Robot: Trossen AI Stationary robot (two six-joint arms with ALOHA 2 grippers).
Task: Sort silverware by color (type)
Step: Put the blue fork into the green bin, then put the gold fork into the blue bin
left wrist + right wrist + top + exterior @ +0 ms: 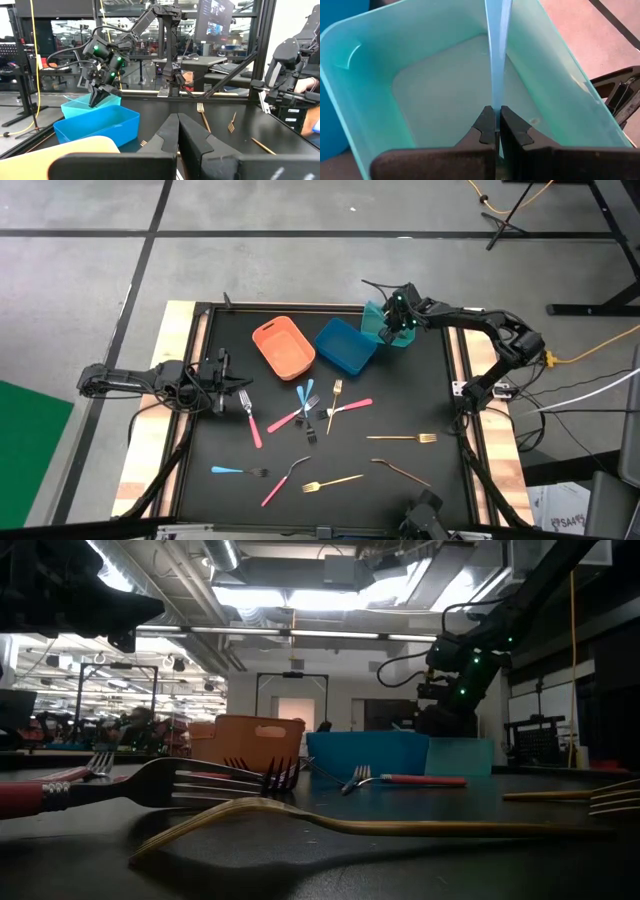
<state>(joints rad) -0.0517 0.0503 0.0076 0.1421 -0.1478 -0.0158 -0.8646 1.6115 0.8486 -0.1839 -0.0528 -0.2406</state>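
Observation:
My right gripper [397, 330] hangs over the teal bin [376, 320] at the table's far right and is shut on a light-blue-handled piece [498, 60]; its head is out of view. My left gripper [222, 376] is shut and empty, raised at the table's left side, just on the far side of a pink-handled fork [250, 420]. The other silverware lies flat on the black mat: a crossed cluster of blue and pink pieces [306, 408], gold forks [405, 438] [333, 480], a copper fork [400, 470], a pink fork [279, 481] and a blue fork [238, 471]. My right gripper pinches the light-blue handle [496, 102] between its two fingers, coming from above and pointing down into the teal bin. The slim handle runs on past the fingertips, along the fingers, over the bin's floor [445, 95]. Whether its far end touches the bin, I cannot tell.
The orange bin [283, 347] and the blue bin [345, 346] stand side by side at the mat's far edge, the teal bin beside the blue one. A gold fork [335, 405] lies near the cluster. Wooden table edges frame the mat on the left and right.

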